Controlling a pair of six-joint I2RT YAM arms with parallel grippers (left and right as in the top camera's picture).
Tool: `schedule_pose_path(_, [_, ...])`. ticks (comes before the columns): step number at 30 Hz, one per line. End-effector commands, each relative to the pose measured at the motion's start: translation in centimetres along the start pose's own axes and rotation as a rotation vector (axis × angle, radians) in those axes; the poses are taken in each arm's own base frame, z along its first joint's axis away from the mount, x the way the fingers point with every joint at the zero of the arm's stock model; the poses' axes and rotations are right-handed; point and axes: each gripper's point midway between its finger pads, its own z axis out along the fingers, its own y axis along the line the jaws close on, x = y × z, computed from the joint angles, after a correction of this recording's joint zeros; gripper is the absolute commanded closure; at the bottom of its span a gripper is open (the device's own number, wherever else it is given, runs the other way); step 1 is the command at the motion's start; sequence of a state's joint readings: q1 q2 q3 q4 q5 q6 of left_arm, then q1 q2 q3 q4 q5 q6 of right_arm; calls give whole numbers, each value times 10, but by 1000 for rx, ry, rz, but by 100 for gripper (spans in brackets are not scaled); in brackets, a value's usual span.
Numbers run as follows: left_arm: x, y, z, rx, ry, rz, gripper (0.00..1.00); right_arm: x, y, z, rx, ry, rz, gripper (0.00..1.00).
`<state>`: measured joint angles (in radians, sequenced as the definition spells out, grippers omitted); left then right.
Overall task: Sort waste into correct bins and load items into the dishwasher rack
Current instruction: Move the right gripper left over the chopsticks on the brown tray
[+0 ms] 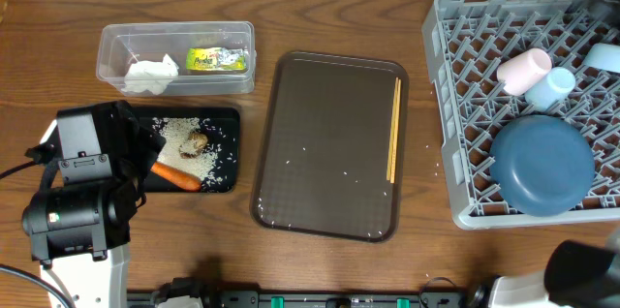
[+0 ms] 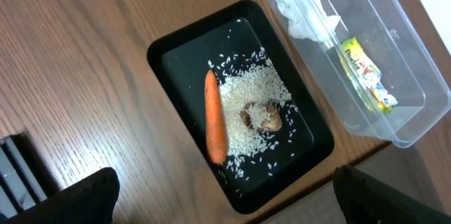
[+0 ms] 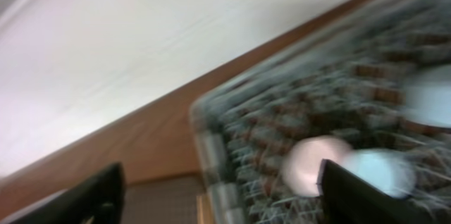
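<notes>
Chopsticks (image 1: 393, 129) hug brown tray (image 1: 329, 143) rim; left end effector (image 2: 232, 206) and right end effector (image 3: 225, 199) wide.

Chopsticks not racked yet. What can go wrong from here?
1. The chopsticks lie flat against the serving tray's raised right rim, so a pinch may slip off them.
2. They are thin, and the rack's open lattice could let them fall through.

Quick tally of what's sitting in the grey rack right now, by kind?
Cups: 3 (whitish-pink cup, pale-blue cup, another pale-blue cup partly cut off at the frame edge)
Plates: 1 (blue plate)
Total: 4
</notes>
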<state>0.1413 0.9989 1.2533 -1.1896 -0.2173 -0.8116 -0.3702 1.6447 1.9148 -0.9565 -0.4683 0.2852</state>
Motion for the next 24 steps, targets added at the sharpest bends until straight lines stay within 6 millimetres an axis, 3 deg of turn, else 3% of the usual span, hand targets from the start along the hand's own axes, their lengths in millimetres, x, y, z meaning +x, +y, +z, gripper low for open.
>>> schedule_pose_path(1, [-3, 3, -1, -14, -16, -5, 2, 39, 67, 14, -111, 105, -106, 1])
schedule_pose_path(5, [-3, 3, -1, -14, -16, -5, 2, 94, 123, 39, -179, 255, -198, 1])
schedule_pose_path(8, [-3, 3, -1, -14, -16, -5, 2, 140, 151, 66, -173, 359, -273, 1])
schedule_pose_path(10, [-3, 3, -1, -14, -16, -5, 2, 165, 157, 82, -134, 414, -304, 1])
schedule_pose_path(14, [-3, 3, -1, -14, -16, -5, 2, 217, 149, 121, 64, 508, -270, 2])
schedule_pose_path(18, [-3, 3, -1, -14, -16, -5, 2, 270, 146, 154, 156, 605, -287, 5])
schedule_pose_path(24, [-3, 3, -1, -14, -16, -5, 2, 314, 107, 180, 397, 667, -235, 7])
